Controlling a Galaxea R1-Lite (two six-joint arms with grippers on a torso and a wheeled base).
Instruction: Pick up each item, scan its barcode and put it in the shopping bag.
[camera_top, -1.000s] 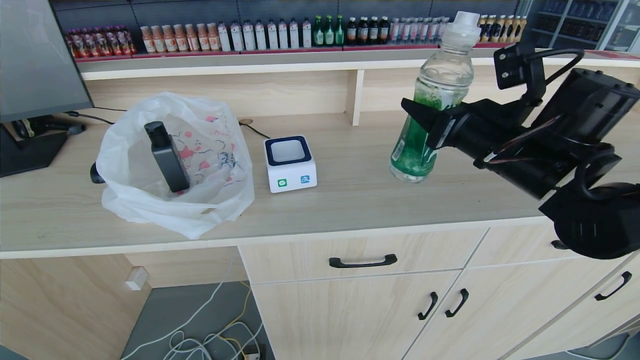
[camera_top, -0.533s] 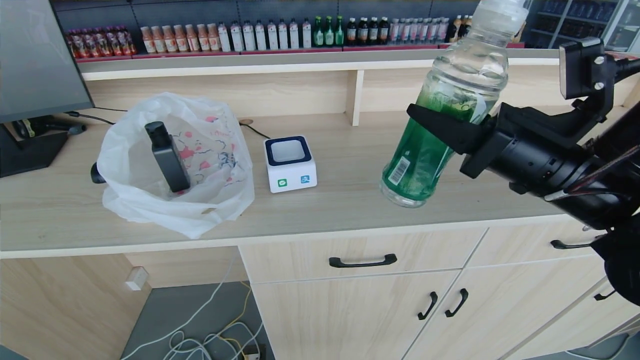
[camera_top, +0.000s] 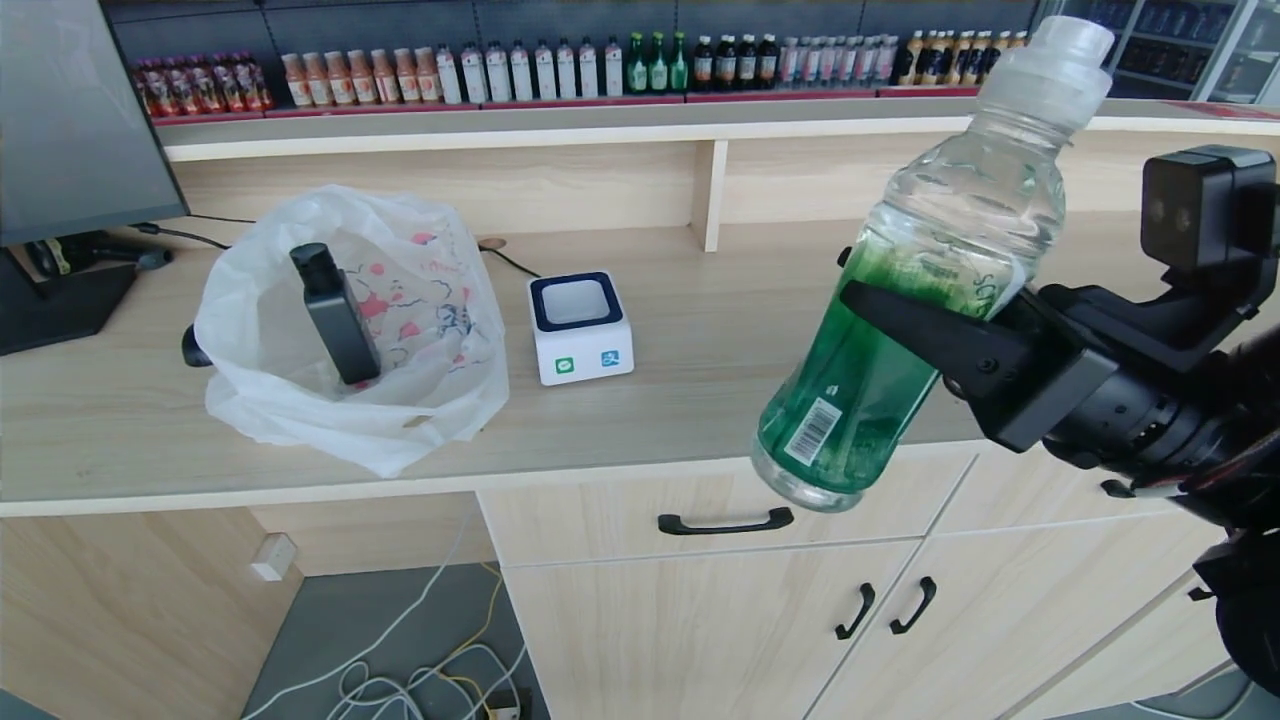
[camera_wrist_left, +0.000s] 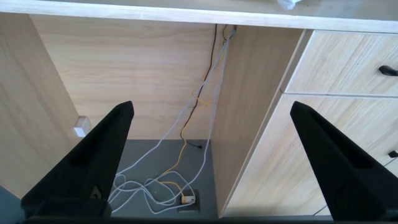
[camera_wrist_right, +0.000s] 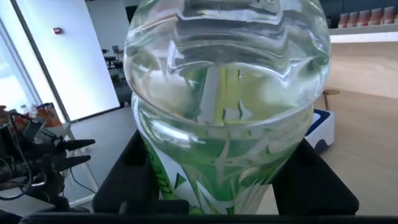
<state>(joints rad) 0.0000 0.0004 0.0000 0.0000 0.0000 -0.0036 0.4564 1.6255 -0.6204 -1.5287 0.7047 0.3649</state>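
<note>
My right gripper (camera_top: 950, 325) is shut on a clear bottle with a green label (camera_top: 900, 310), held tilted in the air above the counter's front edge, cap up and to the right. A barcode shows near the bottle's base. In the right wrist view the bottle (camera_wrist_right: 227, 112) sits between the two black fingers (camera_wrist_right: 124, 180). The white scanner box (camera_top: 580, 327) stands mid-counter. The white shopping bag (camera_top: 350, 330) sits left of it with a dark bottle (camera_top: 333, 315) upright inside. My left gripper (camera_wrist_left: 208, 162) is open in front of the counter, about level with its top, over floor cables.
A monitor (camera_top: 70, 120) stands at the far left of the wooden counter (camera_top: 700, 330). A raised shelf with a divider (camera_top: 712, 190) runs along the back, with rows of drink bottles (camera_top: 600, 65) behind. Drawers and cupboard doors (camera_top: 730, 560) lie under the counter.
My right gripper has brought the green bottle toward the front edge and tilted it further. The bag, scanner and dark bottle have not moved.
</note>
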